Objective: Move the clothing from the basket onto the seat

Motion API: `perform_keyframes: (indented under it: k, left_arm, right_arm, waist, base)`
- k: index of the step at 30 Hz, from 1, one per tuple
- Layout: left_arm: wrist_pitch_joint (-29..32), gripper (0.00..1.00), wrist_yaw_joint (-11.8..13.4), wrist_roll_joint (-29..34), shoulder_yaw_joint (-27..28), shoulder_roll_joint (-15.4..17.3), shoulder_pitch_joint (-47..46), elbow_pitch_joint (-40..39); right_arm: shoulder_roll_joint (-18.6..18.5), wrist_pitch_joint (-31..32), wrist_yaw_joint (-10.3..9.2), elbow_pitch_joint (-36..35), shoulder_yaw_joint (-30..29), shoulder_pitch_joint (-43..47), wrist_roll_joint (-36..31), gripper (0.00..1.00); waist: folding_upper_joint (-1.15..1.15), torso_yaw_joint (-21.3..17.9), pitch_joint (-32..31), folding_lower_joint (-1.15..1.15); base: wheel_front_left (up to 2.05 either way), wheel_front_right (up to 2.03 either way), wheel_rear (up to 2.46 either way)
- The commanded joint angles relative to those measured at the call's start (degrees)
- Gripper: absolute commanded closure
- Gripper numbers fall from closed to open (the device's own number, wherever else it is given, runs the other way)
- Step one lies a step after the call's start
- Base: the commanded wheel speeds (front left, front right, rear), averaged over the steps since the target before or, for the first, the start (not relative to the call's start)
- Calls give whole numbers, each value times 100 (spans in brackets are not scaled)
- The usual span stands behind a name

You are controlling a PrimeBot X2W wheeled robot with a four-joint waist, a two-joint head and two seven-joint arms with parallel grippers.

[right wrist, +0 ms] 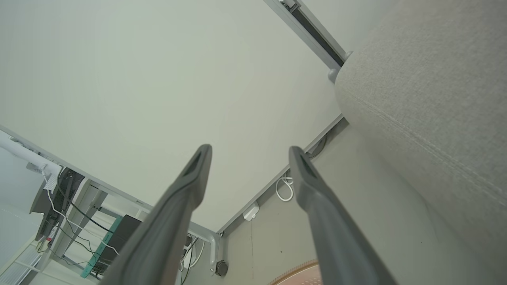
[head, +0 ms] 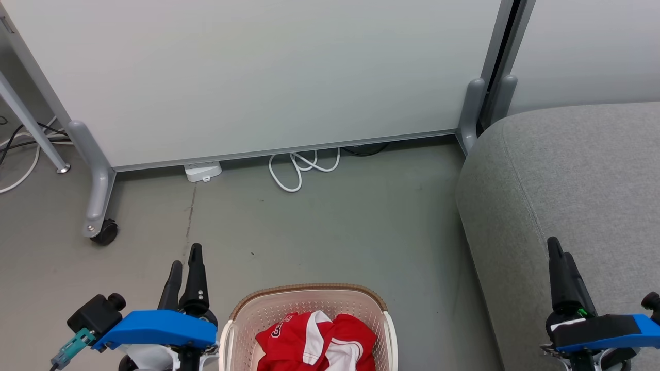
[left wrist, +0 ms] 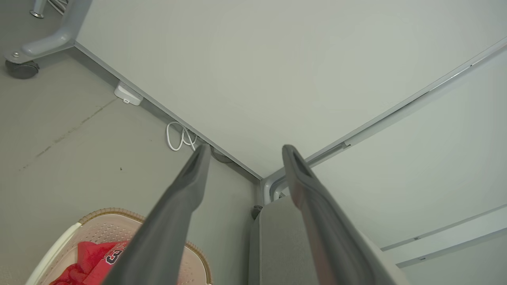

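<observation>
Red clothing (head: pixel 317 342) with white panels lies bunched in the cream basket (head: pixel 309 291) on the floor at the bottom centre of the head view. The left wrist view also catches the clothing (left wrist: pixel 93 259) and the basket (left wrist: pixel 105 213) at its lower left. The grey seat (head: pixel 572 175) rises at the right, and its corner (left wrist: pixel 277 237) shows between my left fingers. My left gripper (head: pixel 184 264) hangs open and empty just left of the basket. Over the seat's front, my right gripper (head: pixel 559 252) is open and empty too. Both wrist views show spread fingers (left wrist: pixel 186 198) (right wrist: pixel 186 186) with nothing between them.
A pale partition panel (head: pixel 258 77) on castor feet (head: pixel 105 232) stands across the floor behind the basket. A white cable (head: pixel 301 167) and a power strip (head: pixel 202 170) lie at its base. A table leg (head: pixel 31 129) and more cables sit at far left.
</observation>
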Motion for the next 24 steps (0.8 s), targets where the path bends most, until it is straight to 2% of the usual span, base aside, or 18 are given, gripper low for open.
perform_keyframes:
  k: [1,24]
  left_arm:
    - [-58,0,23,217,-43,47,-186,-67]
    - [-467,0,134,1996,-476,54,-240,1]
  right_arm:
    - [-46,-59,12,-106,13,-27,-213,0]
    - [-64,-469,16,-148,57,87,-2093,0]
  waist:
    - [0,5,0,0]
    - [0,96,-21,0]
  base:
    - [0,0,0]
    - [0,0,0]
